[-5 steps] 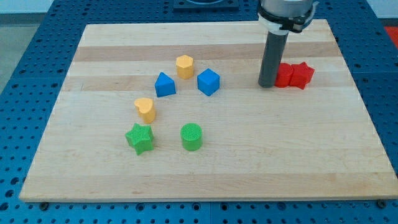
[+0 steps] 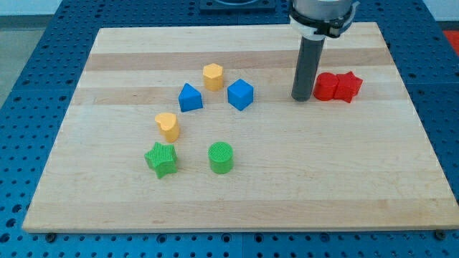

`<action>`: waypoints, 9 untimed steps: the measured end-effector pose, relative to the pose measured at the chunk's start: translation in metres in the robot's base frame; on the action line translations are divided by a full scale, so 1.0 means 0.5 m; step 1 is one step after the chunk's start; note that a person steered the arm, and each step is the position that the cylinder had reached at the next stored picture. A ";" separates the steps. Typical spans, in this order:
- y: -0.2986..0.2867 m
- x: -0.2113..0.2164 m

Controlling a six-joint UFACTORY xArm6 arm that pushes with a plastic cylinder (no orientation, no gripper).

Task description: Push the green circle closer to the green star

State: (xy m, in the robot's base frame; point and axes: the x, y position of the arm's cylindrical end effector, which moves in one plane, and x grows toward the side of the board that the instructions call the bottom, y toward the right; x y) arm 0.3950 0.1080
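Note:
The green circle stands on the wooden board at the lower middle. The green star sits to its left, a block's width away. My tip touches the board at the upper right, just left of two red blocks. It is far from both green blocks, up and to the right of the circle.
A yellow block sits just above the green star. A blue triangle, a yellow hexagon and a blue cube form an arc at the upper middle. The board's right edge lies beyond the red blocks.
My tip has moved a little to the left, away from the red blocks. No block has moved.

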 end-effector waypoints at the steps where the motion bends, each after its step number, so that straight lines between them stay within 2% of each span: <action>1: -0.002 0.000; 3: -0.014 0.000; 5: -0.132 0.087; 6: -0.132 0.154; 8: -0.132 0.172; 9: -0.184 0.173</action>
State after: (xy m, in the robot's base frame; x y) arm 0.4815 0.0162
